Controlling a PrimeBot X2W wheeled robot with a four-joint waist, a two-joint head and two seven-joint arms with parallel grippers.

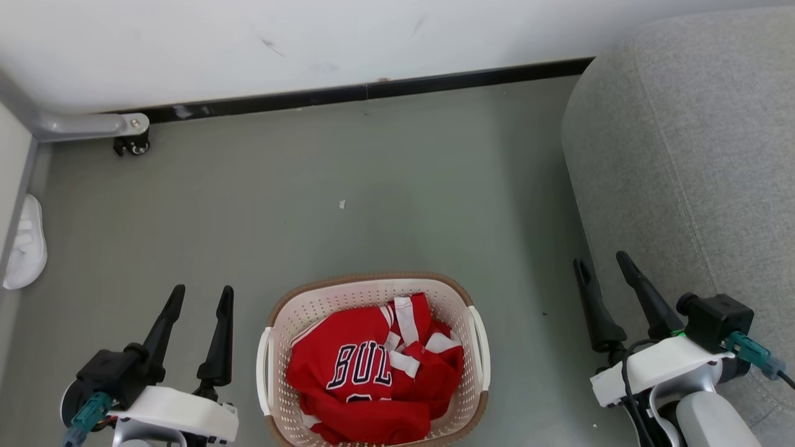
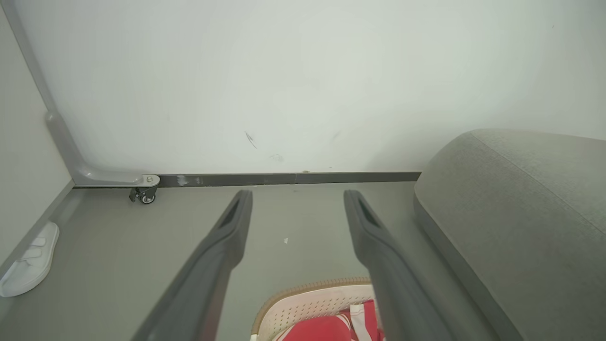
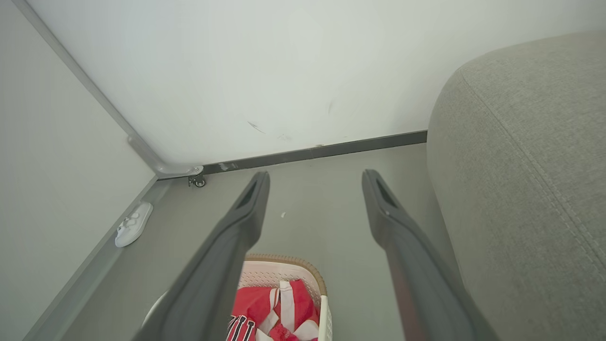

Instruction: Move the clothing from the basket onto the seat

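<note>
- White slipper [image 1: 25, 245]: lies on the floor [image 1: 404, 186] at the far left, against the side panel and well apart from the basket.
- Caster [image 1: 131, 146]: a small black wheel under a grey metal bracket, at the foot of the white wall [image 1: 310, 37] where the dark baseboard [image 1: 435, 84] begins.
- Left gripper [image 1: 204, 290]: at the lower left of the head view, just beside the basket's left side. Its two dark fingers point toward the wall, the jaws stand apart and nothing is between them. The left wrist view shows bare floor in the gap.
- Basket [image 1: 372, 275]: an oval, cream-white, perforated tub with a brown rim and pale side handles. It stands on the floor between the two grippers, near the bottom edge of the head view.
- Clothing [image 1: 366, 385]: a crumpled red heap entirely inside the basket.
- Jersey [image 1: 348, 347]: lies uppermost on the left of the heap, with the black-and-white letters "BUL" readable.
- Shorts [image 1: 407, 320]: red with a broad white stripe, bunched over the jersey's right side.
- Right gripper [image 1: 601, 259]: at the lower right and apart from the basket. The jaws are spread and empty. Its fingers are seen against the seat's near edge, and contact cannot be judged.
- Seat [image 1: 695, 155]: a large grey fabric sofa with a rounded corner and stitched seam, at the far right. No garment is on the part in view.
</note>
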